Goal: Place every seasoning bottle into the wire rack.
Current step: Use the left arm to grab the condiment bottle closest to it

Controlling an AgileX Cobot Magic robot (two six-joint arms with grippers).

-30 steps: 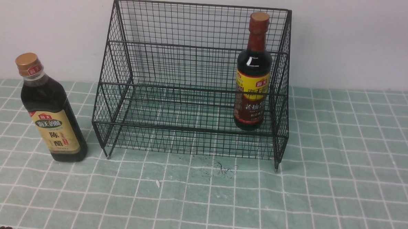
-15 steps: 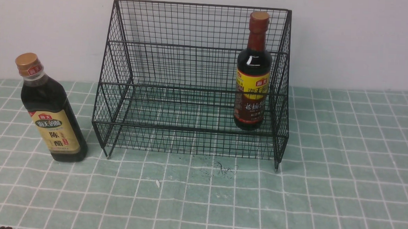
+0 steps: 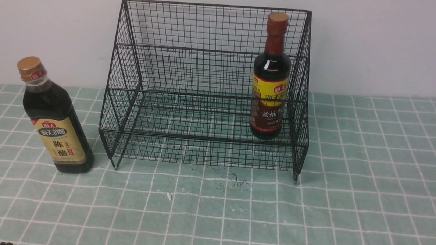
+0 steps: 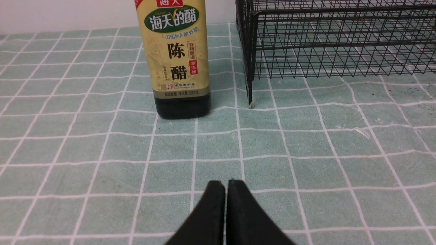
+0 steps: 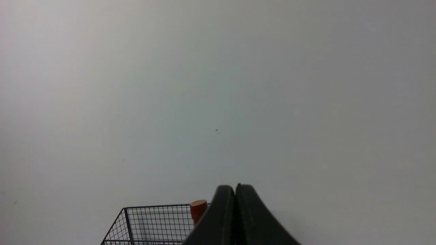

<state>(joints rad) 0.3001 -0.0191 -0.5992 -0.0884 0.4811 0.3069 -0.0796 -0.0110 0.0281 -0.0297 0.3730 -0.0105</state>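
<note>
Large black wire-mesh stepped rack (image 3: pixel 188 137) sits at the back of the worktop (image 3: pixel 366 188), which is covered in a green cloth with a white grid, against a plain pale wall (image 3: pixel 383 45). The slim-necked dark-liquid bottle with brown-red cap and yellow-and-brown label (image 3: pixel 270 88) stands upright inside the rack at its right end, close to the right side grid, apparently on the lower front tier. Rack wires cross in front of its label.

The broad-shouldered dark-liquid bottle with gold cap and tan label (image 3: pixel 56 126) stands upright on the cloth outside the rack, just beside its left front corner and not touching it.

In the left wrist view, the left hand (image 4: pixel 225 185) has its two black fingers pressed together with nothing between them. It is low over the cloth, facing the tan-label bottle (image 4: pixel 177 61) and the rack's corner leg (image 4: pixel 249 92), and apart from both.

In the right wrist view, the right hand (image 5: pixel 235 189) also has its fingers pressed together and holds nothing. It is raised and faces the wall, with only the rack's top edge (image 5: pixel 153 207) and the brown-red cap (image 5: pixel 198 209) in view.

A small white scrap (image 3: pixel 168 196) and dark specks (image 3: pixel 237 180) lie on the cloth in front of the rack.
</note>
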